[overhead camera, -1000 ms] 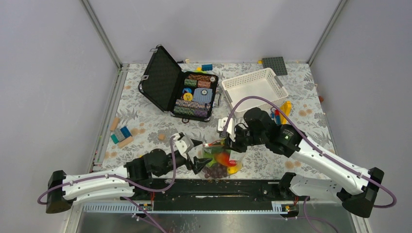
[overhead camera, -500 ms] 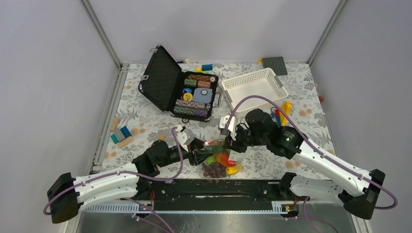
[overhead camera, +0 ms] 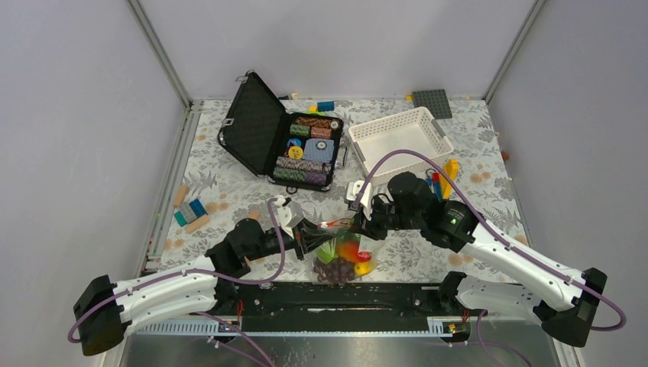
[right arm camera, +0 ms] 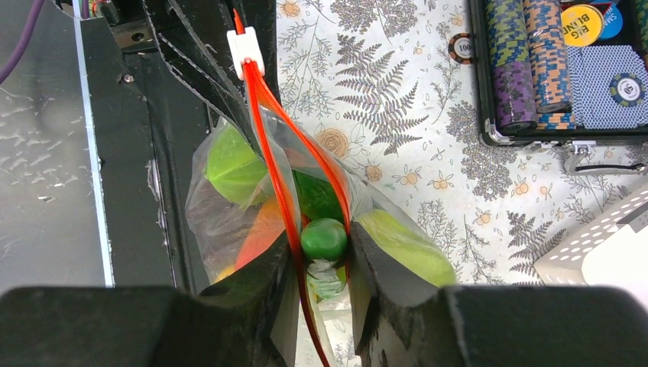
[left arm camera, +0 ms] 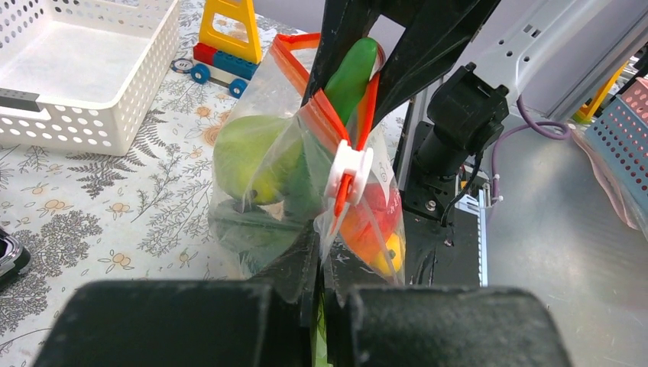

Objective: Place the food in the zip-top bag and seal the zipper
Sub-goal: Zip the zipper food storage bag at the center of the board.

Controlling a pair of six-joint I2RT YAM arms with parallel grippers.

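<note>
Presently held, low centre of the top view: zip-top bag, clear crinkly film, strung between the two arms at the counter's near edge, just above the black base rail. Contents: food, namely dark grapes, a red-orange piece, a green pear and a green cucumber whose tip stands up in the mouth. Handling, as judged: light but bottom-heavy, film limp and slippery, food hard and unlikely to mark. Best taken by the stiffer zipper strip or the film just beneath it, not by the belly. Left jaws: closed flat on the film just below the white slider. Right jaws: narrow, pinching the opposite end of the mouth with the cucumber tip between them; that tip would likely block the slider. Room: bare counter at centre frame. The black case and white basket sit close together in the upper half, and toy bricks lie near the right arm.
</note>
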